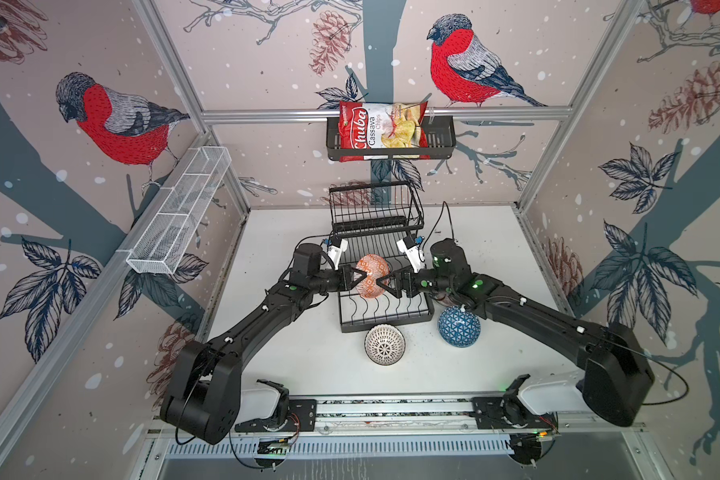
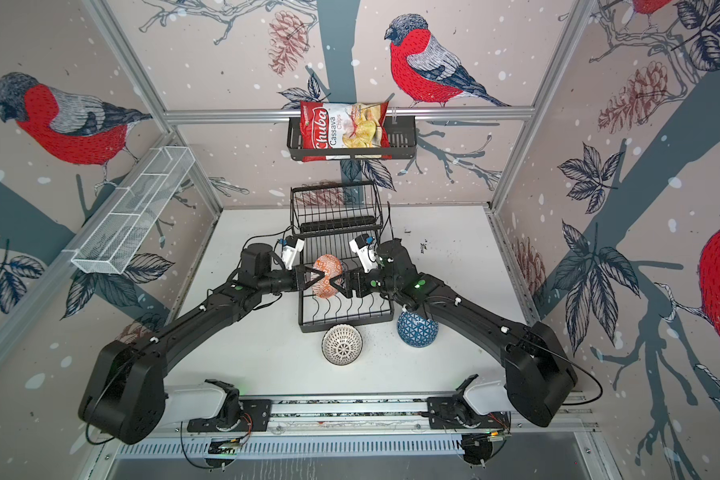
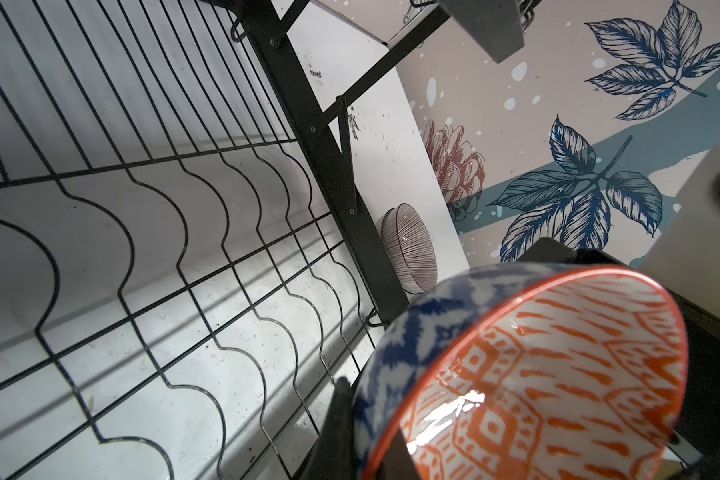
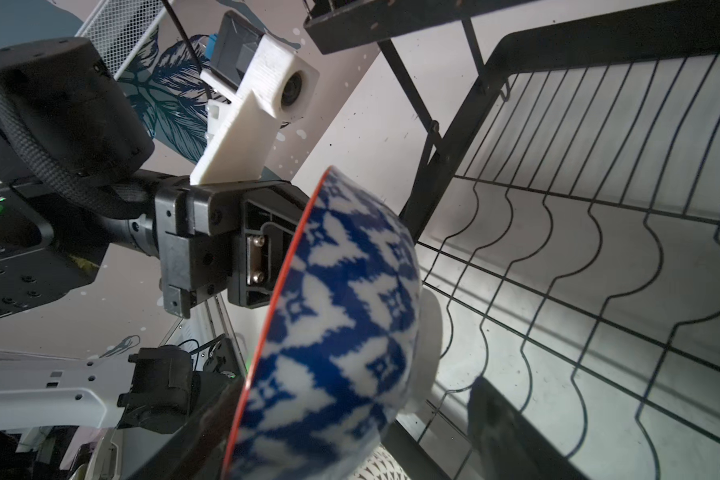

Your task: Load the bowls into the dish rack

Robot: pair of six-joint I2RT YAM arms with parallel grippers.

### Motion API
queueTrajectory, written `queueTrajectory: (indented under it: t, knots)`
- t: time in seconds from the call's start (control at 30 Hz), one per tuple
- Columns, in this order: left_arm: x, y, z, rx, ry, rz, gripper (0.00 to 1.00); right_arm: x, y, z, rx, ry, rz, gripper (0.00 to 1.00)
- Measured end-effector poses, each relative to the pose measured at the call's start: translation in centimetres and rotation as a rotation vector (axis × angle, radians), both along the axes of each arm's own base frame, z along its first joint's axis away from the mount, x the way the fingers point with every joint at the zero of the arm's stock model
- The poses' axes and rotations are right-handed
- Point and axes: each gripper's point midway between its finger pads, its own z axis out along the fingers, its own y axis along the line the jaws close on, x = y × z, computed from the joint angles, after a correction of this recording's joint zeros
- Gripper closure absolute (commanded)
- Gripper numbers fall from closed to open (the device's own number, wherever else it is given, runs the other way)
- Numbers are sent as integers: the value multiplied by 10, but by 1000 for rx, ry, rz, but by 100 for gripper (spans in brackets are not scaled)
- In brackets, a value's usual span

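Note:
A bowl (image 1: 373, 276), orange-patterned inside and blue-and-white outside, hangs tilted above the wavy lower tier of the black wire dish rack (image 1: 385, 316). My left gripper (image 1: 355, 277) is shut on its rim (image 3: 395, 399), one finger inside and one outside. My right gripper (image 1: 386, 283) is open from the other side, with its fingers (image 4: 495, 411) straddling the bowl's blue outside (image 4: 341, 299) and a gap showing at the foot. A dotted white bowl (image 1: 384, 344) and a blue-triangle bowl (image 1: 459, 326) sit on the table in front of the rack. A mauve-striped bowl (image 3: 408, 249) lies beside the rack.
The rack's raised basket tier (image 1: 375, 208) stands at the far end. A black basket with a chip bag (image 1: 391, 141) hangs on the back wall. A white mesh trough (image 1: 179, 212) runs along the left wall. Cage walls enclose the white table (image 1: 287, 340).

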Motion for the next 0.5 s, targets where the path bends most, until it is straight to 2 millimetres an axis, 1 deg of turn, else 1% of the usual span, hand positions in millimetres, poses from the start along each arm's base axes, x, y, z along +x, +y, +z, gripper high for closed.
queueTrajectory:
  t: [0.43, 0.5]
  knots:
    - [6, -1, 12, -33, -45, 0, 100, 0, 11, 6, 48, 27, 30, 31]
    - [6, -1, 12, -33, -47, 1, 100, 0, 11, 6, 51, 37, 29, 35]
